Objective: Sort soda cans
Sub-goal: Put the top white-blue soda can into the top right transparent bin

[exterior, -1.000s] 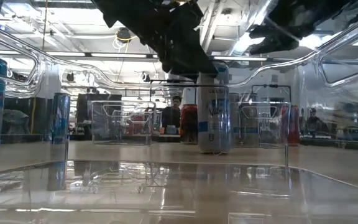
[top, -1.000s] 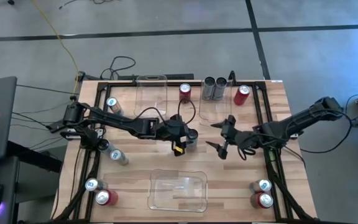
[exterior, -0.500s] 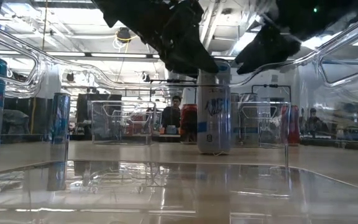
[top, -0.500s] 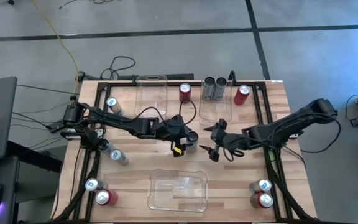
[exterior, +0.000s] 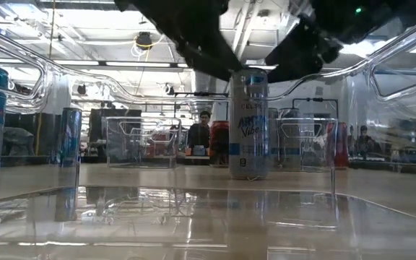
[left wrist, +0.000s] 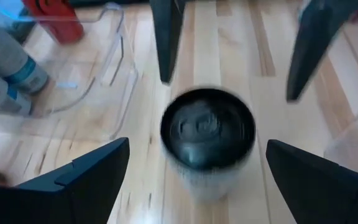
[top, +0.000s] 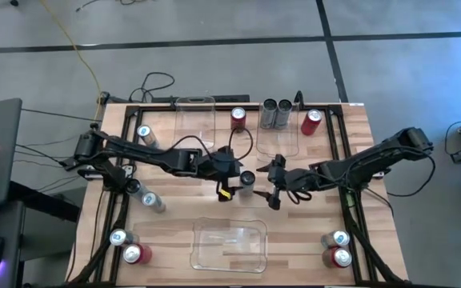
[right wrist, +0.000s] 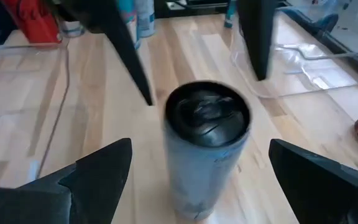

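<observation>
A silver-white can with blue lettering and a dark top stands upright mid-worktop, between the two grippers and touched by neither. The left gripper sits just to one side of it with its fingers spread wide; the right gripper faces it from the other side, fingers likewise apart.

A second ago the left fingers covered the can from above and the right gripper hung farther off. Since then the left gripper has drawn back, baring the can's top, and the right has closed in beside it. The can has kept its spot.
</observation>
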Controlling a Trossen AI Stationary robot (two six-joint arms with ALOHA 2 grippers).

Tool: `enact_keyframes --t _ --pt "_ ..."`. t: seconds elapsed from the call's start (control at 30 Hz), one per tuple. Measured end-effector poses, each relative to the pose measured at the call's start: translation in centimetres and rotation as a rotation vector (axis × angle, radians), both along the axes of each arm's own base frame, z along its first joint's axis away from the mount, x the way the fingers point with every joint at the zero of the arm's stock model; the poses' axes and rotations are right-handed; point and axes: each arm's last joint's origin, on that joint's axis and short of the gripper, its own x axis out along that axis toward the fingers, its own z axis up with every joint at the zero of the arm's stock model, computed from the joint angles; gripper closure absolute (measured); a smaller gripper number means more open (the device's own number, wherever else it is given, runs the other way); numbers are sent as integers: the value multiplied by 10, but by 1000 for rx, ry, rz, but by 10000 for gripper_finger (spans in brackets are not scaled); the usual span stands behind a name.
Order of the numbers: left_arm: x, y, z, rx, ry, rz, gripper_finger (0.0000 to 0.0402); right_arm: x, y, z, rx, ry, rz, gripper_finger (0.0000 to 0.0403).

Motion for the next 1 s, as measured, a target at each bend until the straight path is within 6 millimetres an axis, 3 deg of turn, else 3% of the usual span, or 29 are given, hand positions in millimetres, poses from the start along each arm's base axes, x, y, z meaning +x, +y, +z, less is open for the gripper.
enact_keyframes --t 0.2,0.43,0.8,1.0 --pt "-21 2 20 -11 -37 13 26 9 -12 -6 -13 -10 26 3" --pt "-60 0 27 -10 -111 27 26 9 -26 -25 46 -123 79 3" --pt "-85 1 -16 3 -386 27 26 6 -19 -28 42 -161 161 22" --pt "-87 2 -17 23 -444 19 26 10 -31 -33 34 -155 119 28"
